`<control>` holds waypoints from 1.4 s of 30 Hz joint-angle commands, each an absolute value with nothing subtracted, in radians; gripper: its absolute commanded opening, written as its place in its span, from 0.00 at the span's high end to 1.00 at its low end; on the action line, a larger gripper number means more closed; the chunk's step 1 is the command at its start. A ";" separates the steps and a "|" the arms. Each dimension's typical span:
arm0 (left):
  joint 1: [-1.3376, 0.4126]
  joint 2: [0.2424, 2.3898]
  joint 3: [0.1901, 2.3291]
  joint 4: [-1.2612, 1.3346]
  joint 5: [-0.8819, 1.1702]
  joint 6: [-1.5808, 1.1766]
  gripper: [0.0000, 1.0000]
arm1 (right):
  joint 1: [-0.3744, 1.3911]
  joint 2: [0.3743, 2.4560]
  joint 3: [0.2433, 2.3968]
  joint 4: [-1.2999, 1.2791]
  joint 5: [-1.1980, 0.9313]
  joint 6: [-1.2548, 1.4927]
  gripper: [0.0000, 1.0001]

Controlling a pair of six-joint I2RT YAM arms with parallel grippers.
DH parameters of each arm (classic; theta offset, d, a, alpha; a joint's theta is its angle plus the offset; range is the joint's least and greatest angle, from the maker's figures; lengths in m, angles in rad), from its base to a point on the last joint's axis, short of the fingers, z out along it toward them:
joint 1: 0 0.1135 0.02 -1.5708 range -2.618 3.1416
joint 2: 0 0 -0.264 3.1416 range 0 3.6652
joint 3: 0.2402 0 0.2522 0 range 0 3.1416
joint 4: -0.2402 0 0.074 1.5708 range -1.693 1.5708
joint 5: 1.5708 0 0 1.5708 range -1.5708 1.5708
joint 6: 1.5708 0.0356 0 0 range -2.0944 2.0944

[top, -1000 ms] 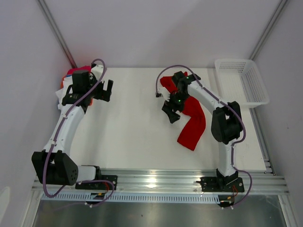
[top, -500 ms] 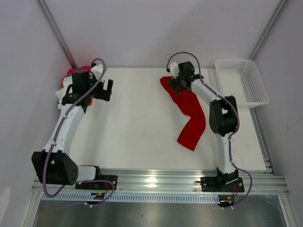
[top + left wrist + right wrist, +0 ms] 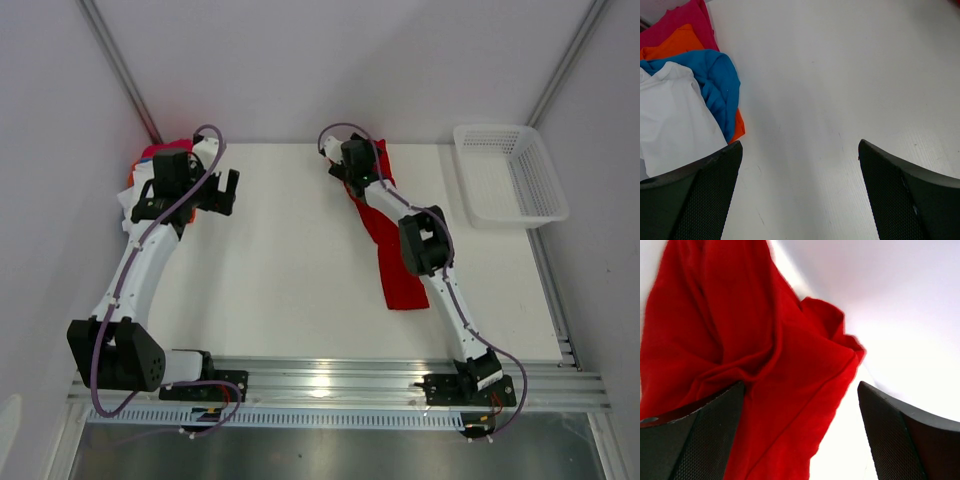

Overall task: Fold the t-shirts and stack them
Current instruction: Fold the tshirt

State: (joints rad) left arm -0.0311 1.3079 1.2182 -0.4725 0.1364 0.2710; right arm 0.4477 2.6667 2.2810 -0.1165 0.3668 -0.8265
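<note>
The right tool (image 3: pixel 800 390) is seen spread wide, nothing gripped, now swung to the far edge of the desk (image 3: pixel 280 250) over the red t-shirt (image 3: pixel 398 288), which has been drawn into 1 long strip; folding is judged not begun.

Bright, even light; soft shadows.

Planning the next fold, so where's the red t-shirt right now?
In the top view, the red t-shirt lies as a long strip on the right half of the table, left of the white basket.
</note>
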 commanded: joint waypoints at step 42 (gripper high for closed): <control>-0.091 1.351 1.258 -0.456 0.088 0.282 0.01 | 0.443 2.016 1.528 0.228 0.600 -0.995 0.01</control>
